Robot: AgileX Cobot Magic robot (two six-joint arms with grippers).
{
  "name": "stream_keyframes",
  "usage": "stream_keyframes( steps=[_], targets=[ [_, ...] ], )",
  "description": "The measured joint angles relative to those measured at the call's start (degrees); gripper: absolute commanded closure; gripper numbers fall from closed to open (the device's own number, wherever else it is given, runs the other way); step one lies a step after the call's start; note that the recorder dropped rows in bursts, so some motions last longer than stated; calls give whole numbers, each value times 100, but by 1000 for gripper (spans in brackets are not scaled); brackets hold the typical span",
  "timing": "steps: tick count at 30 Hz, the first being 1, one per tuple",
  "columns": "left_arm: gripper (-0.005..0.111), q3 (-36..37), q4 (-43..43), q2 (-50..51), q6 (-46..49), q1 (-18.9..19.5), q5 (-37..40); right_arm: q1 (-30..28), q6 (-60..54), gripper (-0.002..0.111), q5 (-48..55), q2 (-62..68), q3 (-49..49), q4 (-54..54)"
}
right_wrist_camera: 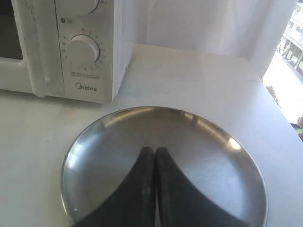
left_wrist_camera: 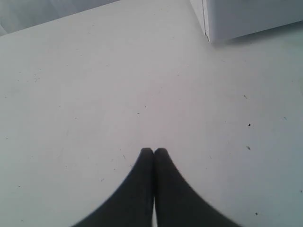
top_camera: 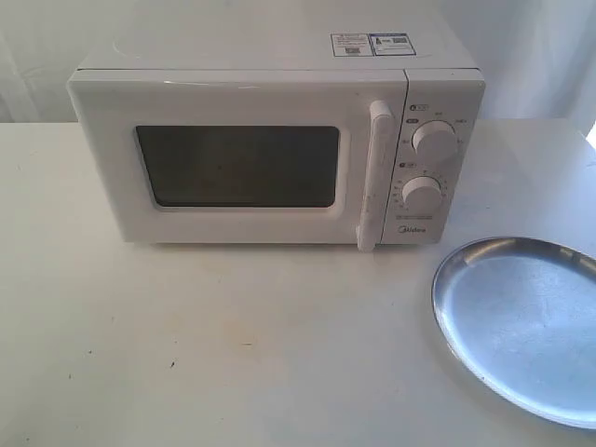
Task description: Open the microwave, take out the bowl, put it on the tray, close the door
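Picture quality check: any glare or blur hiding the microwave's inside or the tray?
Exterior view: the door window is dark, inside unreadable; the tray rim glints. Right wrist view: blown-out daylight at one edge, bright glints on the tray, right hand soft-focused. Left wrist view: even light, left hand blurred.

A large white boxy countertop microwave (top_camera: 277, 140) stands on a plain white table (top_camera: 214, 345). Its white door (top_camera: 237, 166) with a dark rectangular window sits shut, flush with the body. The tall vertical white handle (top_camera: 374, 177) runs beside the control panel (2 round white dials (top_camera: 434, 140), one above the other). Stickers (top_camera: 372, 44) lie on the microwave's top. A large round shiny silver metal tray (top_camera: 521, 326) lies in front of the microwave's dial-side corner, apart from it.
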Motion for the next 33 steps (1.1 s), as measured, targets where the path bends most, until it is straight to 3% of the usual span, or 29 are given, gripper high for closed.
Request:
stream_keyframes(
  steps=[15, 18, 23, 26, 30, 33],
  targets=[
    [107, 0, 0, 0, 0, 0, 0, 0, 0, 108, -872, 0, 0, 0],
    [107, 0, 0, 0, 0, 0, 0, 0, 300, 108, -1897, 0, 22, 265],
    [107, 0, 0, 0, 0, 0, 0, 0, 1321, 108, -4696, -8, 22, 616],
    [107, 0, 0, 0, 0, 0, 0, 0, 1167, 108, -6106, -8, 7, 1338],
    [107, 0, 0, 0, 0, 0, 0, 0, -8, 108, -6604, -13, -270, 3127],
    [107, 0, 0, 0, 0, 0, 0, 0, -993, 108, -6613, -13, -537, 3784]
  ],
)
